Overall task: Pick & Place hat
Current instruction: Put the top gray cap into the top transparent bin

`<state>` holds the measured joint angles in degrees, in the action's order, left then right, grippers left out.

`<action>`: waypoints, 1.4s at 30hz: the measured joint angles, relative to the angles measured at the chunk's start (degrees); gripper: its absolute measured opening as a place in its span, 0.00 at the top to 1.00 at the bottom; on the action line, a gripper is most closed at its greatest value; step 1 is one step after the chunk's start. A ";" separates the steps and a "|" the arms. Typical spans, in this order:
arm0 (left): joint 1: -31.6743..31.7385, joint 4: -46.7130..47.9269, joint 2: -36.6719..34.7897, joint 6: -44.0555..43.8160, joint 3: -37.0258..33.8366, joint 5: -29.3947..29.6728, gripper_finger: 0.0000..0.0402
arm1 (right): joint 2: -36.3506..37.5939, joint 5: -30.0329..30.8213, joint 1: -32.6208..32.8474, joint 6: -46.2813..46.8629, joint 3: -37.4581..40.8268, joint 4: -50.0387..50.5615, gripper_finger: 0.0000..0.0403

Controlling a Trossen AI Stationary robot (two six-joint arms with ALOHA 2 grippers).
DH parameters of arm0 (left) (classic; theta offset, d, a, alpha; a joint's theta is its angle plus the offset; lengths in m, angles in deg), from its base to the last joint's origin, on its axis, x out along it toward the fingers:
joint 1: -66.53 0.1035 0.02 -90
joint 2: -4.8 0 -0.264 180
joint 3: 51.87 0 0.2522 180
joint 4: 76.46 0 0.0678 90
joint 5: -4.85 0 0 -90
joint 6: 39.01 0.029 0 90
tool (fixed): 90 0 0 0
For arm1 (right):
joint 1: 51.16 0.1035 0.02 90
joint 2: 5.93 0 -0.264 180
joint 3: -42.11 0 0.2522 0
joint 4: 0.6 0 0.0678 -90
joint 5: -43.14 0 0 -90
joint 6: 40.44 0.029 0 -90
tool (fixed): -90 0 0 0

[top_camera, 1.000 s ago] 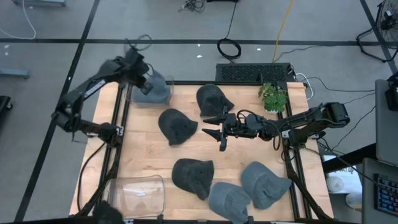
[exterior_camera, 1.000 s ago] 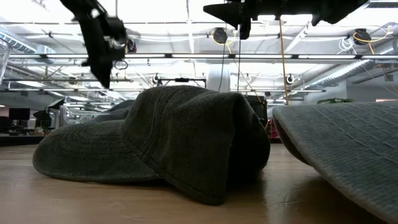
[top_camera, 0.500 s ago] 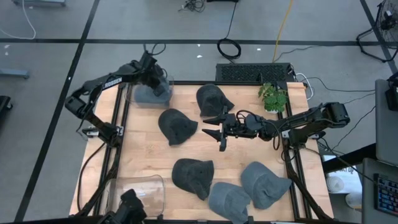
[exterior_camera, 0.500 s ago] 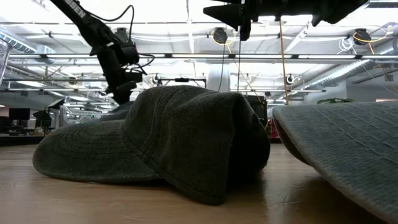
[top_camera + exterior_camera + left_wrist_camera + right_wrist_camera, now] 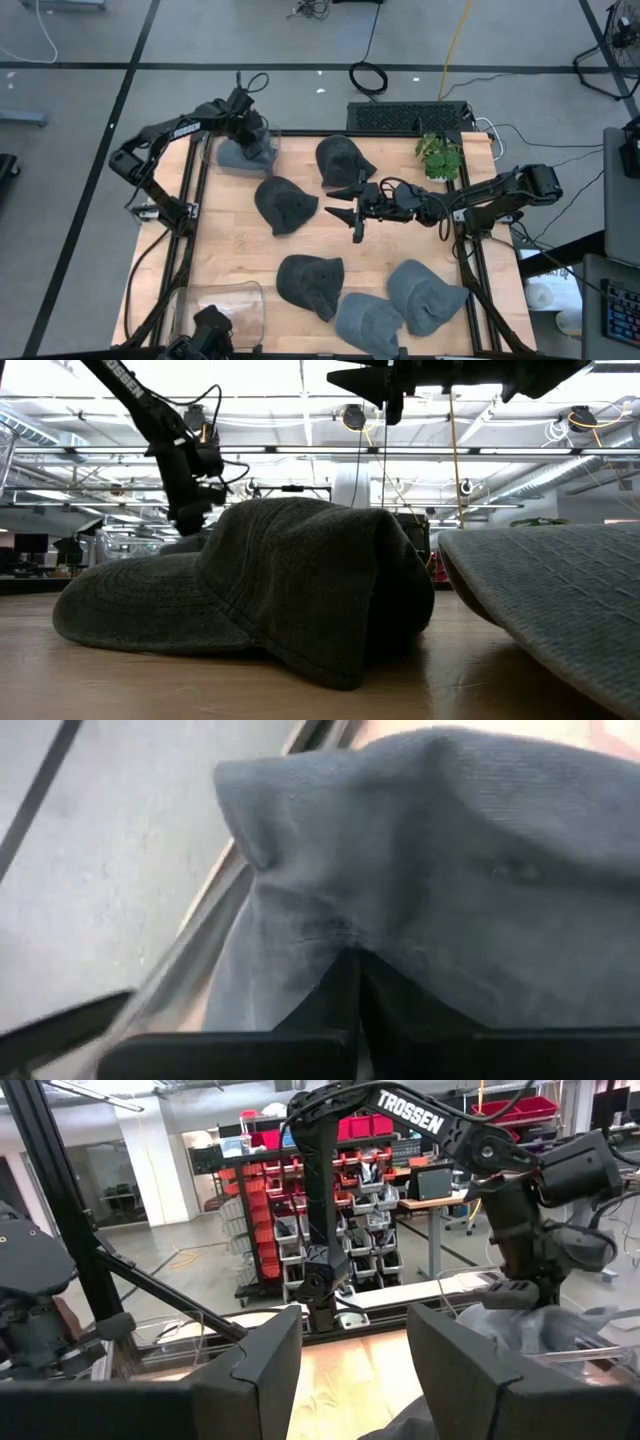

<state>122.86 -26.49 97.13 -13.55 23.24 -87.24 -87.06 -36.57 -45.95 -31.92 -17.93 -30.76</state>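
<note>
Five hats lie unpicked on the table, your right gripper hangs spread and empty mid-table, and at the far left corner your left gripper is pinching one grey hat over the clear bin.

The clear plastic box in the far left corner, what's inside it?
A grey fabric hat lies in the clear plastic box, pinched by the left gripper. Anything beneath the hat is covered.

Grey-blue hat, dark gripper
</note>
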 joint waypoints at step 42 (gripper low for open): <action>3.49 3.79 -9.95 -8.85 -5.31 1.08 0.97 | 0.00 -1.55 0.15 1.36 0.00 0.08 0.57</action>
<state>126.35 -22.70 87.18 -22.40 17.93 -86.16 -87.06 -38.12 -45.79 -30.57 -17.93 -30.68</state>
